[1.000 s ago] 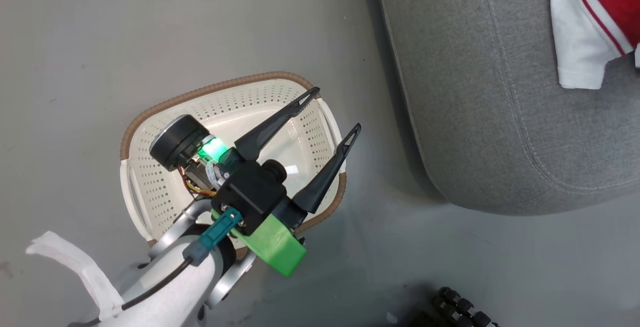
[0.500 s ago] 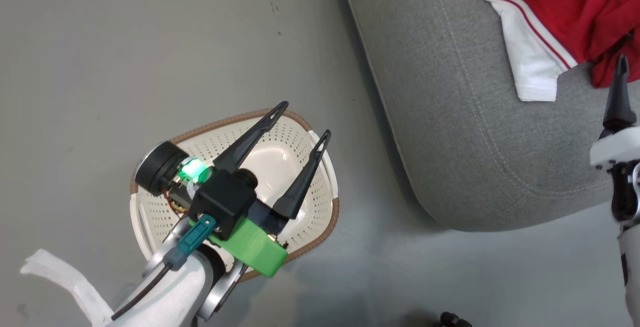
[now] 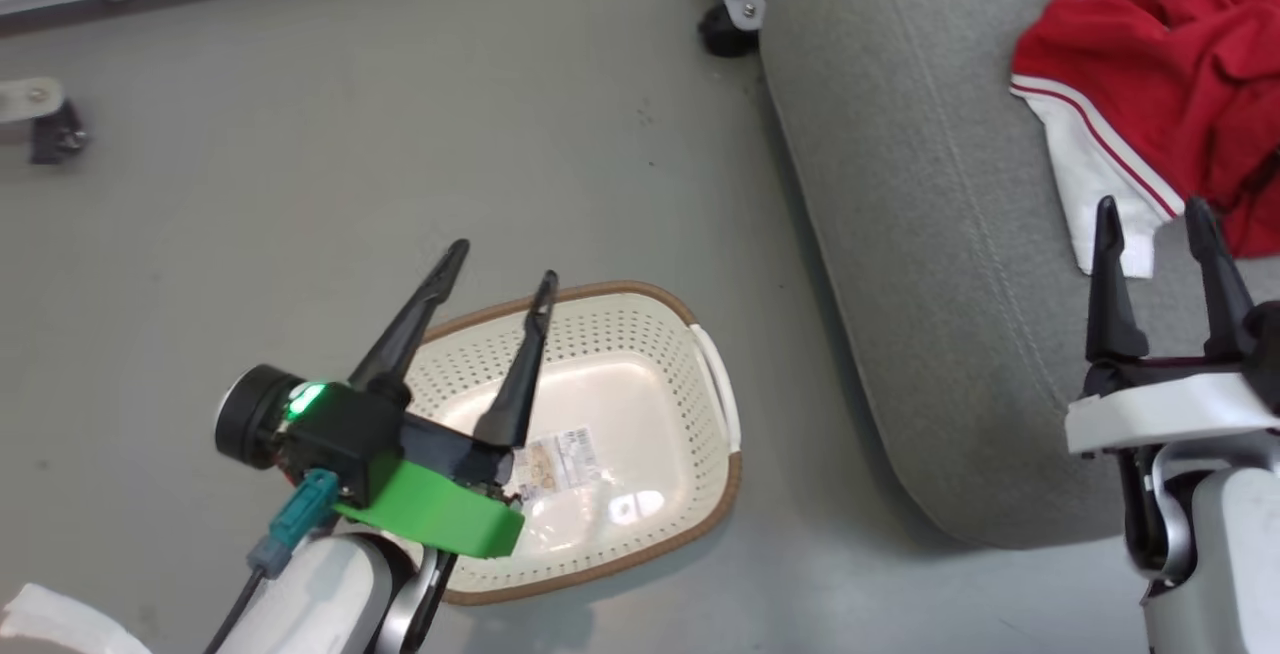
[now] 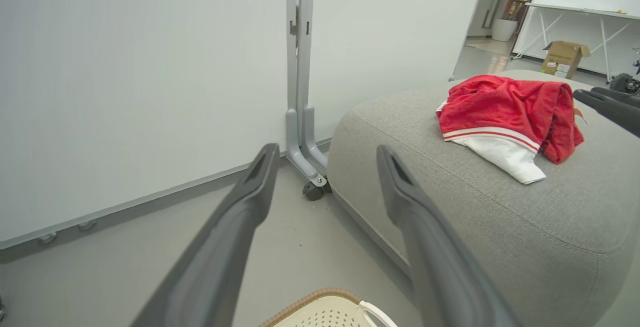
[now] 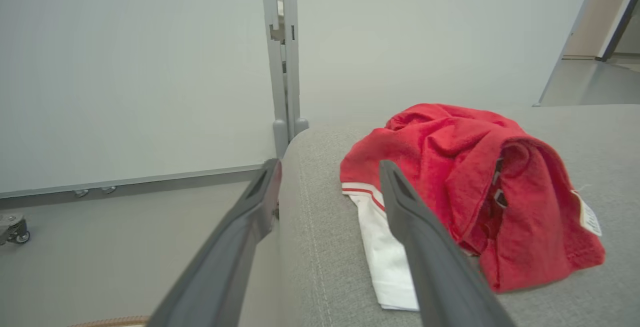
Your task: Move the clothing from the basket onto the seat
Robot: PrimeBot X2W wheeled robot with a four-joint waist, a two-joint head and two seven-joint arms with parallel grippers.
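Note:
The red clothing (image 3: 1160, 84) with white trim lies crumpled on the light grey seat (image 3: 930, 264), also seen as clothing (image 4: 505, 112) on the seat (image 4: 500, 202) and as clothing (image 5: 465, 177) on the seat (image 5: 575, 297). The cream basket (image 3: 640, 354) stands on the floor left of the seat, holding just a sticker (image 3: 555, 459). My left gripper (image 3: 500, 266) hovers open over the basket's left part with nothing between its fingers. My right gripper (image 3: 1150, 209) stands open above the seat, just short of the clothing's white edge, holding nothing.
A grey wheeled panel stand (image 4: 300, 117) stands against the white wall behind the seat, its caster (image 3: 725, 34) by the seat's corner. Another caster (image 3: 45, 129) sits at the far left. Bare grey floor (image 3: 300, 184) surrounds the basket.
The head camera has tilted up, shifting the whole picture. My right gripper has come fully into view over the seat. My left gripper now stands more upright over the basket.

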